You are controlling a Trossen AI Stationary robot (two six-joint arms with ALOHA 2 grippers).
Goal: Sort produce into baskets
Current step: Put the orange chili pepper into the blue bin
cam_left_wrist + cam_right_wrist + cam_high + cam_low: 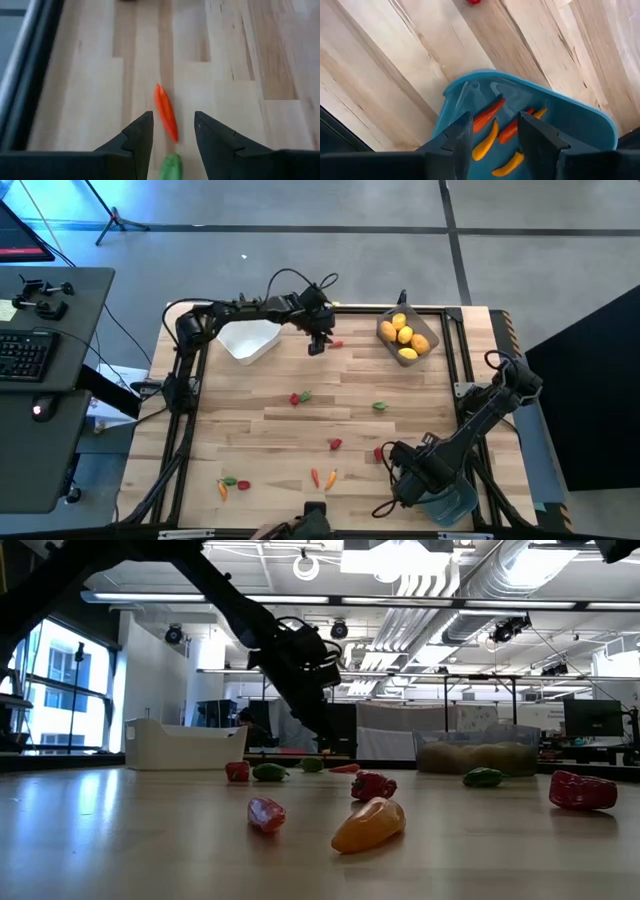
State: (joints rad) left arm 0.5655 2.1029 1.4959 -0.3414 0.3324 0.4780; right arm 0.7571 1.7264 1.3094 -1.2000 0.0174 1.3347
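A wooden table [260, 420] fills the workspace, flanked by a dark desk [60, 380] carrying a black keyboard [25, 352], while a tripod's legs [112, 220] rest on the grey floor [300, 250] beyond.

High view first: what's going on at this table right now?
Two arms are sorting toy produce into bins. The left gripper hovers with its fingers apart over a red-orange chili pepper lying on the table between the white bin and the grey bin of yellow fruit. The right gripper hangs over the blue bin, which holds orange and red pieces. More pieces lie scattered.
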